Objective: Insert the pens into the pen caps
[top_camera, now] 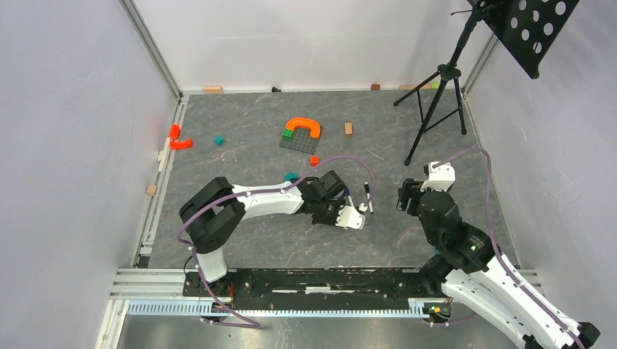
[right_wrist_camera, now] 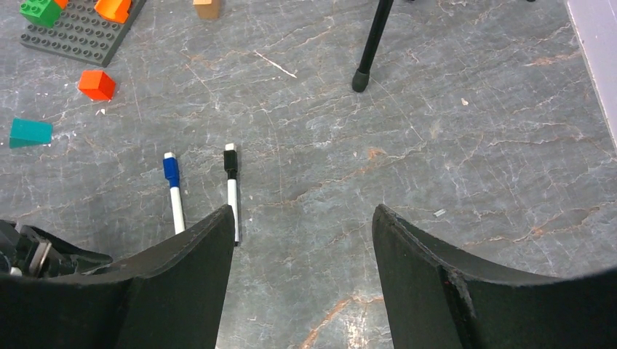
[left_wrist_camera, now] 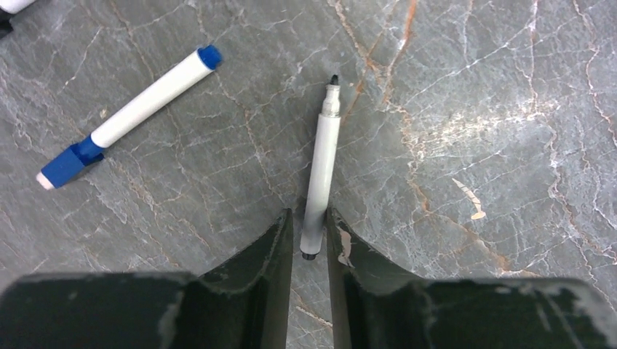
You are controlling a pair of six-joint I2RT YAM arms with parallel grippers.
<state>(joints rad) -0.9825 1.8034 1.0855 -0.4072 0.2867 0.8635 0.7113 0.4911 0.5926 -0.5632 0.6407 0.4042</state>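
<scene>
Grey marbled table (left_wrist_camera: 509, 109), left gripper (left_wrist_camera: 309, 240) narrow around end of uncapped pen (left_wrist_camera: 321, 160), grip unclear, right gripper (right_wrist_camera: 302, 240) wide open, empty

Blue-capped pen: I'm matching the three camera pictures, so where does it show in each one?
Left wrist: the blue-capped pen lies slanted at upper left, beyond the left gripper.
Right wrist: the pen stands left of centre, cap at the top.
Top external: the pen is tiny, near the centre, just above the left gripper.
Shared landmark: the left gripper, close to the pen in all three.
</scene>
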